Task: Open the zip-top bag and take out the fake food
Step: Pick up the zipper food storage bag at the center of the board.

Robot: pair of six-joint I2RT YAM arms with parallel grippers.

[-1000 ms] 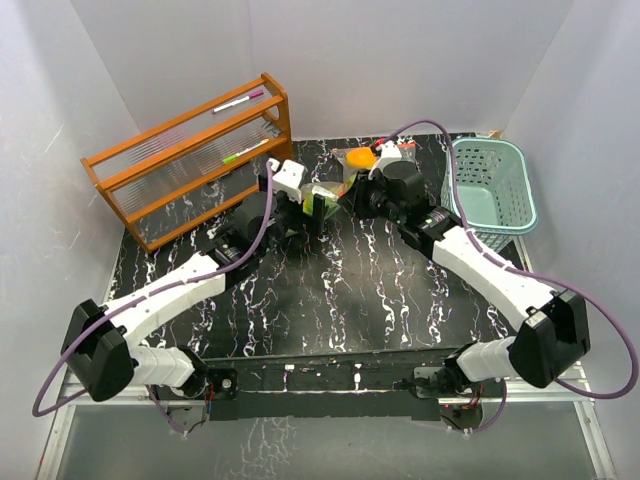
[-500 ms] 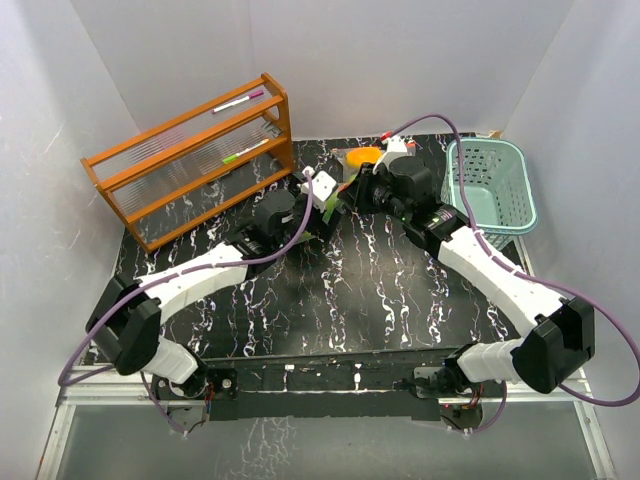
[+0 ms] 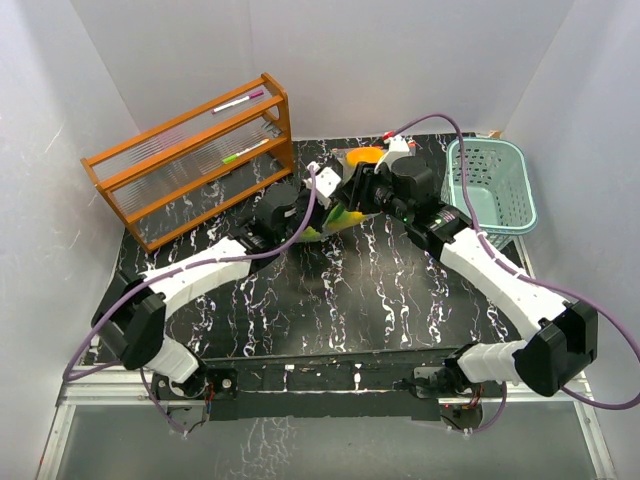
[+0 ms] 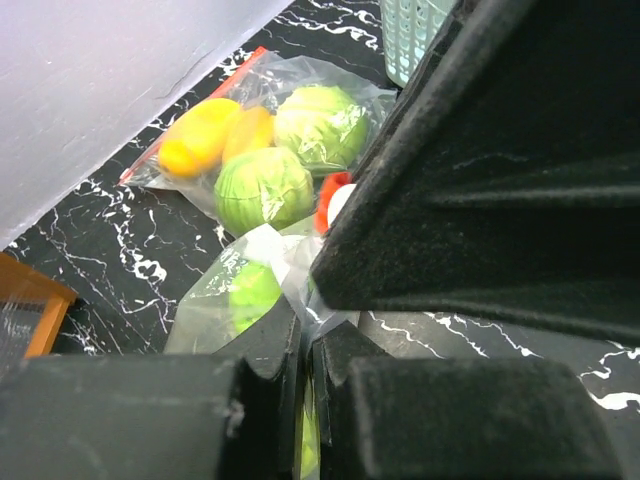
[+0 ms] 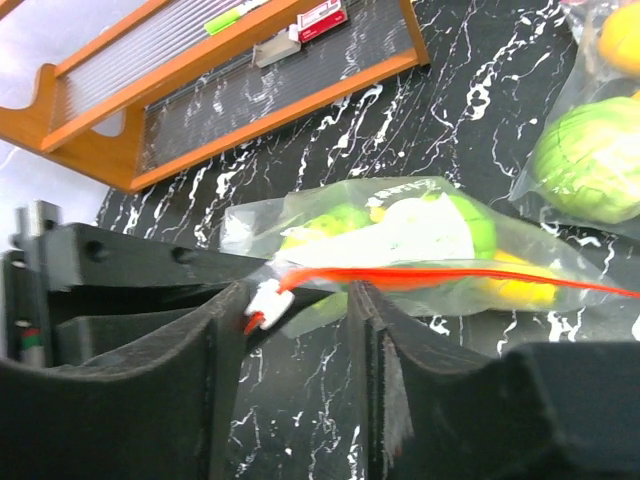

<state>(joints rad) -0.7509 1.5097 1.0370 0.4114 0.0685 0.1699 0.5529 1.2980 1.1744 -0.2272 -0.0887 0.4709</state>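
A clear zip-top bag [image 3: 335, 221] with a red zip strip [image 5: 450, 276] and white slider [image 5: 266, 301] hangs between my two grippers at the table's back middle. Inside it is fake food: green pieces [image 5: 470, 225] and yellow ones [image 5: 520, 290]. My left gripper [image 4: 305, 325] is shut on a fold of the bag's plastic near one corner, and it also shows from above [image 3: 322, 200]. My right gripper [image 5: 300, 300] stands open around the slider end, the slider lying by its left finger. A second bag [image 4: 270, 130] holding cabbage-like balls and yellow pieces lies behind.
A pale-teal slotted basket [image 3: 490, 185] stands at the back right. A wooden rack [image 3: 190, 155] with markers stands at the back left. White walls close in the table on three sides.
My left arm swung right to the bag and its gripper shut on the plastic. My right gripper opened around the slider. The bag shifted slightly toward the front.
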